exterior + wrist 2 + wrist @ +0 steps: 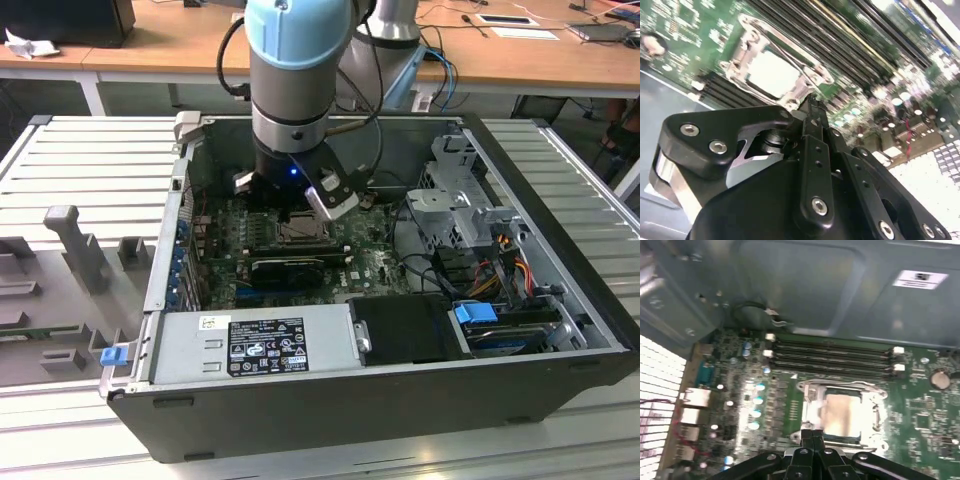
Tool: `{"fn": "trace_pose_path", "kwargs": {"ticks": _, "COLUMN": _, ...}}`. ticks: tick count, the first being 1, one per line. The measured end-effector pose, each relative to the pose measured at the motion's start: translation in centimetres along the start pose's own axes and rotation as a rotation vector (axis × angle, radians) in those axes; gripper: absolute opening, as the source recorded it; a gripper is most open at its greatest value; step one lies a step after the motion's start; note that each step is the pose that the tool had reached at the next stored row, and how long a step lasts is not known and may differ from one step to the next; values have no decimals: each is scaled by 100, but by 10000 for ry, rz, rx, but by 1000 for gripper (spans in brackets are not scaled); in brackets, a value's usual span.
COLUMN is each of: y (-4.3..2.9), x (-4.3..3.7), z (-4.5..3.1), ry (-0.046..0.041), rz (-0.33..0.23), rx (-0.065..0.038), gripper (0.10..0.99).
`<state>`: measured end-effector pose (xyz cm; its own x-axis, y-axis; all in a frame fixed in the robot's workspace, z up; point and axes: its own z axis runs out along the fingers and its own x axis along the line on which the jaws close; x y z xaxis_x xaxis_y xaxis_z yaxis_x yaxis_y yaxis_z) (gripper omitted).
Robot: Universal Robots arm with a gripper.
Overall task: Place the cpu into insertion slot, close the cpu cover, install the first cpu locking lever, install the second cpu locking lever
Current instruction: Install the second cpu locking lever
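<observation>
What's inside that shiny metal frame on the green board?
Inside the cover lies the cpu, its pale square face showing through the opening. The slot underneath is hidden by the cpu. The fingers sit at the frame's edge, pressed together.

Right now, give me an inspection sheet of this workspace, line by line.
Surface: ribbed grey work table carrying an open computer case.
Job's things: cpu sits in the insertion slot; cpu cover lies down around it, pale chip face showing through the opening in both wrist views.
Clutter: grey moulded fixtures on the table at the exterior view's left.
End effector: end effector hovers at the socket's edge, fingers together, holding nothing.
Cables: coloured wire bundle by the drive bays; black cable looping off the arm.
Surroundings: wooden desks behind, with papers.
</observation>
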<state>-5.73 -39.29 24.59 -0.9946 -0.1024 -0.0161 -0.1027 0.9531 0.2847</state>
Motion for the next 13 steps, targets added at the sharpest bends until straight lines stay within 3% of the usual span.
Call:
{"fn": "trace_pose_path", "kwargs": {"ticks": 1, "y": -10, "x": -97, "z": 0, "ry": 48, "rz": 16, "rx": -6, "gripper": 106}}
{"fn": "trace_pose_path", "kwargs": {"ticks": 3, "y": -64, "x": -172, "z": 4, "ry": 99, "rz": 30, "rx": -12, "gripper": 106}}
{"fn": "trace_pose_path", "kwargs": {"ticks": 6, "y": -175, "x": -161, "z": 9, "ry": 101, "rz": 31, "rx": -11, "gripper": 106}}
{"fn": "trace_pose_path", "kwargs": {"ticks": 7, "y": -186, "x": -145, "z": 24, "ry": 98, "rz": 33, "rx": -14, "gripper": 106}}
{"fn": "trace_pose_path", "kwargs": {"ticks": 10, "y": -183, "x": 23, "z": 68, "ry": 100, "rz": 30, "rx": -13, "gripper": 106}}
{"fn": "trace_pose_path", "kwargs": {"ticks": 13, "y": -198, "x": 54, "z": 125, "ry": 100, "rz": 31, "rx": -12, "gripper": 106}}
